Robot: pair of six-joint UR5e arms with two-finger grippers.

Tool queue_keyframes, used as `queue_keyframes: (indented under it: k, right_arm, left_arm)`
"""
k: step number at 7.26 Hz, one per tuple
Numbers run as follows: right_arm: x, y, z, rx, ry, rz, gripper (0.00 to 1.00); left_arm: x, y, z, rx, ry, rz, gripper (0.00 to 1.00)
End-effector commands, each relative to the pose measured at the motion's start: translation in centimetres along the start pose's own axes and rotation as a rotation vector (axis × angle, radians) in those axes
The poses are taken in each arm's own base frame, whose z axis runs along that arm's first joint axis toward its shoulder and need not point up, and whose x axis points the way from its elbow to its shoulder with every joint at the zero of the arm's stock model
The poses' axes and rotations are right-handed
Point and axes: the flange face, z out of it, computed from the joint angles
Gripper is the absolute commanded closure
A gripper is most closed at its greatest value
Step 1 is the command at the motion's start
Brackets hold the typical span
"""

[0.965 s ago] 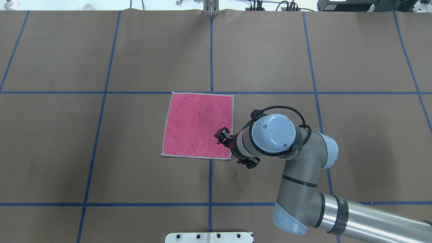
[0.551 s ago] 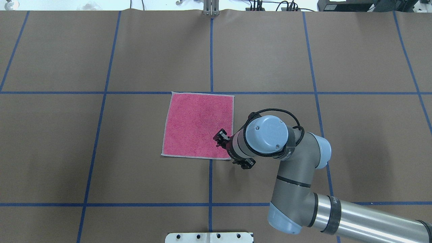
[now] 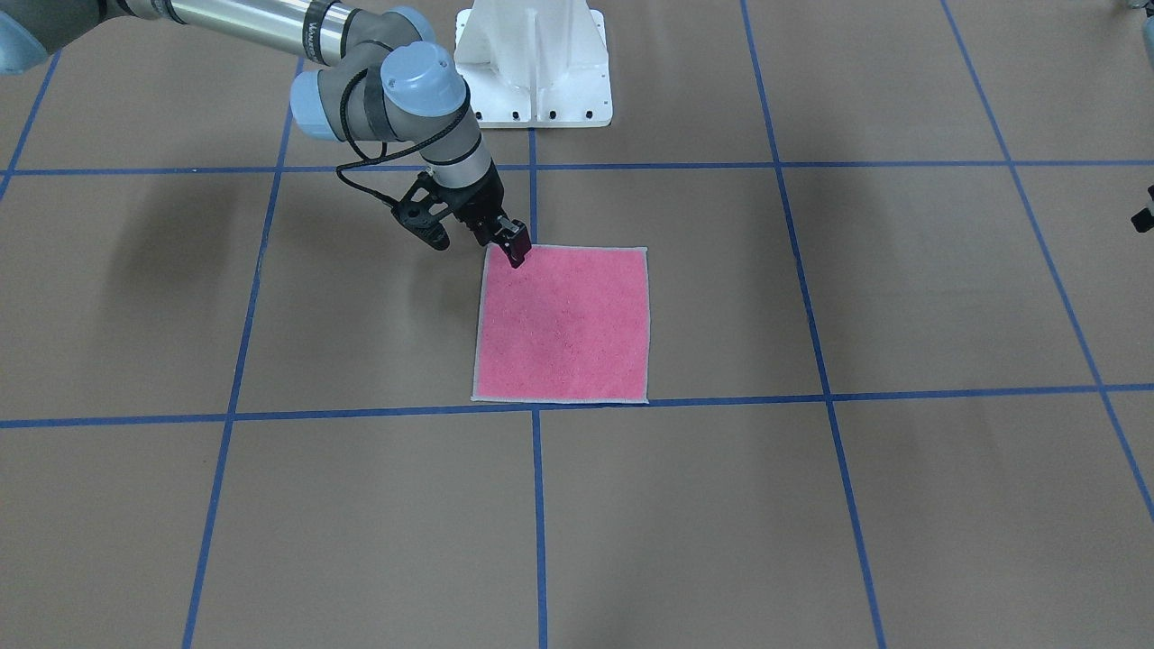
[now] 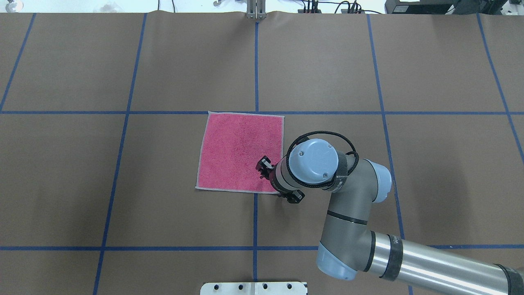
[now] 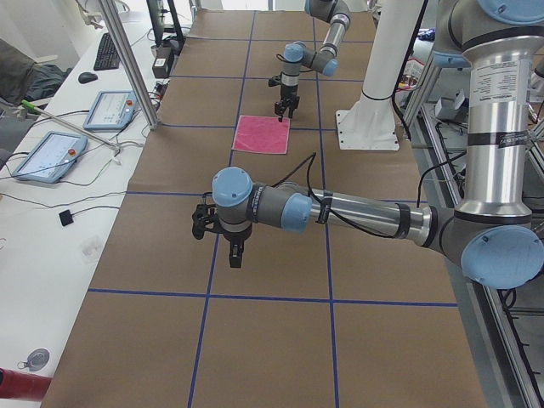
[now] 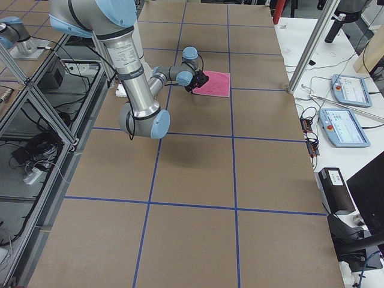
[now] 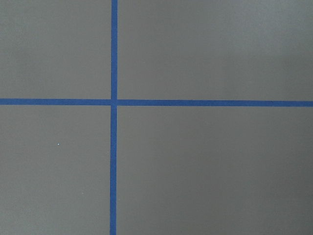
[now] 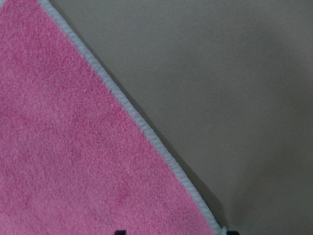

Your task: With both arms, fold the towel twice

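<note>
The towel (image 4: pixel 241 151) lies flat on the table, pink face up, with light grey edging; it also shows in the front view (image 3: pixel 563 324). My right gripper (image 4: pixel 262 167) hangs over the towel's corner nearest the robot on its right side, also seen in the front view (image 3: pixel 514 249). In the right wrist view the towel (image 8: pixel 73 147) fills the left, its corner at the bottom between two fingertips that stand apart, so the gripper is open. My left gripper (image 5: pixel 235 253) hovers over bare table far from the towel; I cannot tell if it is open.
The white pedestal base (image 3: pixel 532 63) stands at the table's robot side. Blue tape lines (image 7: pixel 113 103) grid the brown table cover. A side bench with tablets (image 5: pixel 110 109) and an aluminium post (image 5: pixel 127 59) runs along the far side.
My right arm has moved left and slightly toward the robot in the overhead view, bringing its gripper closer to the towel's near right corner. The towel has not moved.
</note>
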Motion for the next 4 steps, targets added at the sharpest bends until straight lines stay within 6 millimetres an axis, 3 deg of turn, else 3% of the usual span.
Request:
queue_keyframes:
  k: [1, 4]
  right_arm:
    - [0.24, -0.38, 0.19, 0.021, 0.031, 0.01, 0.3]
    - [0.28, -0.4, 0.11, 0.022, 0.03, 0.01, 0.53]
  left_arm:
    - [0.05, 0.03, -0.05, 0.001, 0.0, 0.001, 0.0]
    - [0.23, 0.03, -0.2, 0.004, 0.001, 0.004, 0.0]
